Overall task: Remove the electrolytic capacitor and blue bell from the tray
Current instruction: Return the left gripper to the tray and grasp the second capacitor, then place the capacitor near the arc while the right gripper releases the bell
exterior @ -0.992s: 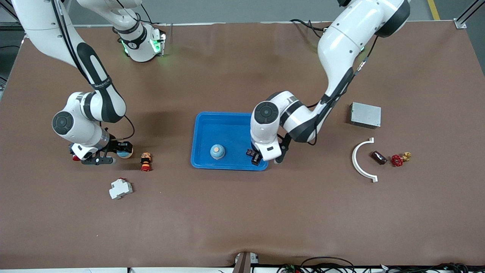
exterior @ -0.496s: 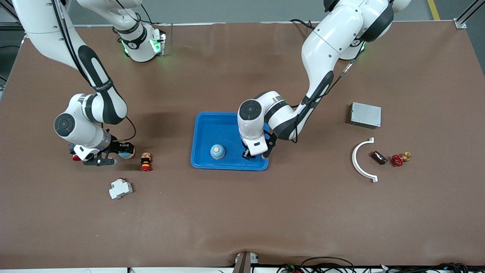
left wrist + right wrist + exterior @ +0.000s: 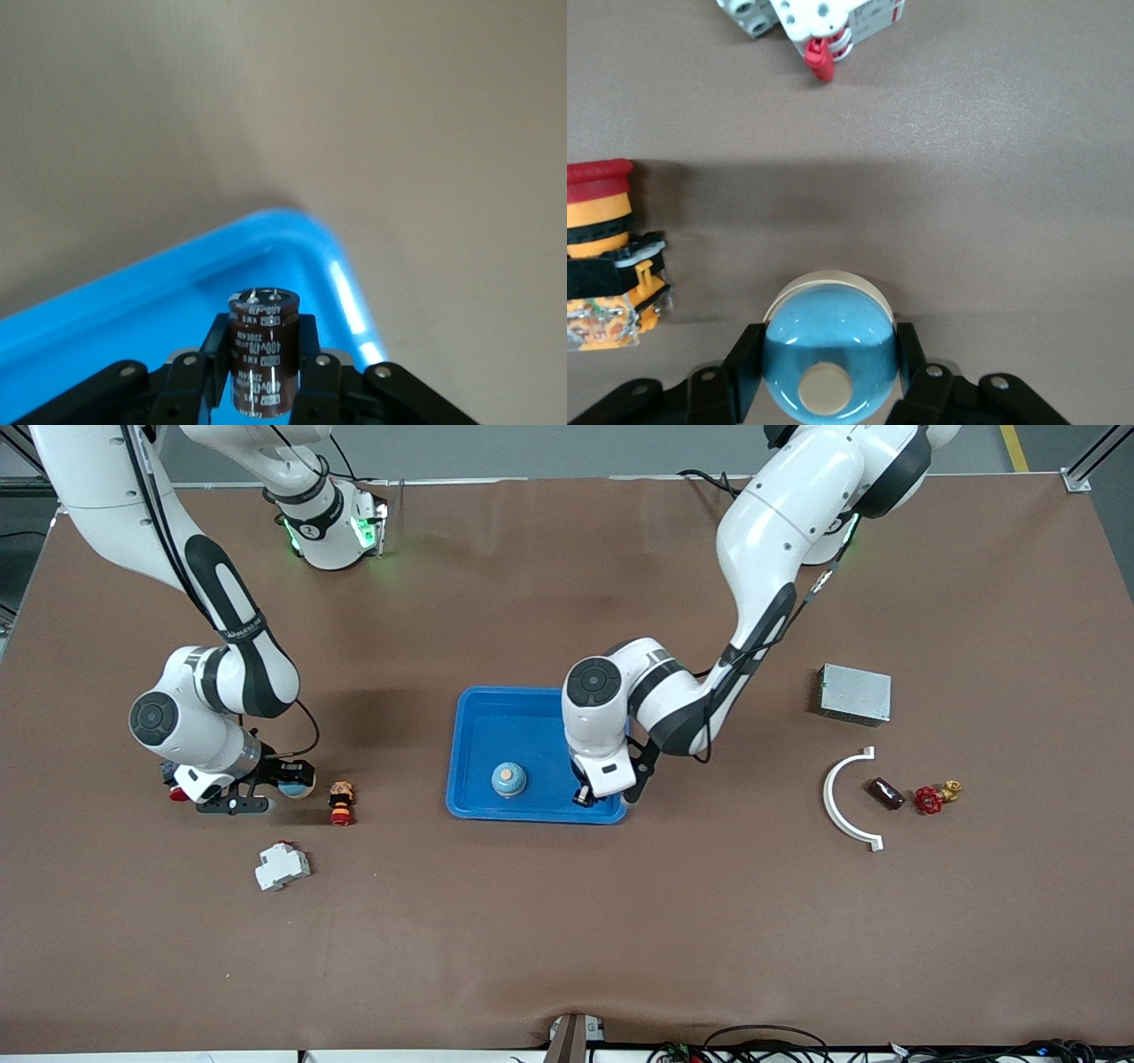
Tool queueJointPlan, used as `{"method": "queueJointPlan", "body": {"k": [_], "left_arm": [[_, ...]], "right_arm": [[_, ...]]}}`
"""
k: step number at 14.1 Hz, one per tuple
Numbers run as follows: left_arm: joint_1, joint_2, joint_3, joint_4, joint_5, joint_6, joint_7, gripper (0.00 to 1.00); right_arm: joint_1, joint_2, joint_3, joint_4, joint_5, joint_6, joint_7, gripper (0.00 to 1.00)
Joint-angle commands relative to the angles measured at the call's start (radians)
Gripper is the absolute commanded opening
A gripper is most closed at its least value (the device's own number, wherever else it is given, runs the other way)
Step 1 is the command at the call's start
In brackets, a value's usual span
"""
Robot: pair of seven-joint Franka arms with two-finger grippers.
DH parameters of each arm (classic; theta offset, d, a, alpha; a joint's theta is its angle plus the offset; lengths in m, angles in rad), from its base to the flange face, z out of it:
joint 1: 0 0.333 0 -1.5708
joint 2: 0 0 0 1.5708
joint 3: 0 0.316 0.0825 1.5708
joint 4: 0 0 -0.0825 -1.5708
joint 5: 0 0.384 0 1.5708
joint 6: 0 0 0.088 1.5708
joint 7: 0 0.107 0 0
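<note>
A shallow blue plastic tray (image 3: 496, 722) sits mid-table on a brown mat. Inside it, a round blue bell with a tan button on top (image 3: 508, 779) rests near the edge closest to the front camera. The left gripper (image 3: 582, 795) is low over the tray's corner toward the left arm's end of the table, its fingers (image 3: 217, 341) clamped on a dark brown cylindrical capacitor with white print (image 3: 261, 350), held on its side.

Well away from the tray, toward the right arm's end of the table, the right gripper (image 3: 266, 786) is down at the mat with a second blue bell (image 3: 827, 359) sitting between its two fingers (image 3: 742, 359); whether they press it or have let go cannot be told. Between that bell and the tray stands a red and orange push-button switch (image 3: 340, 802). A white circuit breaker with a red lever (image 3: 282, 865) lies nearer to the front camera than the switch.
</note>
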Motion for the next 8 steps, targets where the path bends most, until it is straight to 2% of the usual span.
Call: {"method": "queueJointPlan", "body": {"k": [1, 4, 8], "left_arm": [[0.060, -0.103, -0.014, -0.037, -0.004, -0.088, 0.026, 0.00], [0.157, -0.205, -0.032, -0.144, -0.014, -0.130, 0.087, 0.00], [0.374, -0.345, -0.135, -0.368, -0.022, -0.130, 0.305, 0.00]], "right_arm": [[-0.013, 0.022, 0.010, 0.015, 0.020, 0.016, -0.007, 1.00], [-0.012, 0.022, 0.010, 0.015, 0.020, 0.016, -0.007, 1.00], [-0.009, 0.019, 0.010, 0.018, 0.018, 0.009, -0.018, 1.00]]}}
